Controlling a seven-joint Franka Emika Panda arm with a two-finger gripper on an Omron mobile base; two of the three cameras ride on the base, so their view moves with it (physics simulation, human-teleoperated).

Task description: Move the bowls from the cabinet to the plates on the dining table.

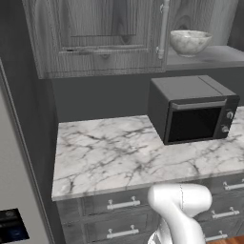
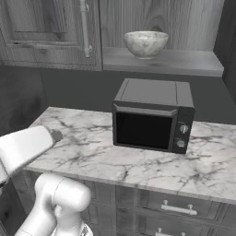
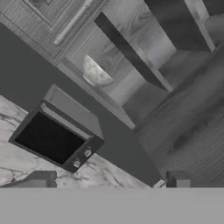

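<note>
A white marble-look bowl point(image 1: 189, 42) point(image 2: 146, 44) point(image 3: 96, 72) with grey veins stands upright on the open shelf of the grey wood-grain cabinet point(image 1: 95, 38) point(image 2: 46, 27), right of its closed door. In the hand view my gripper point(image 3: 109, 180) is open, its two dark fingertips point(image 3: 41, 179) far apart with nothing between them. It hangs well short of the bowl, looking up at the shelf from a rolled angle. The plates and the dining table are out of view.
A black microwave point(image 1: 190, 112) point(image 2: 152, 115) point(image 3: 54, 135) sits on the marble counter point(image 1: 109, 152) point(image 2: 83, 152) directly under the shelf. Drawers with silver handles point(image 1: 124, 205) run below the counter. A tall pale panel point(image 1: 14, 190) bounds the left side.
</note>
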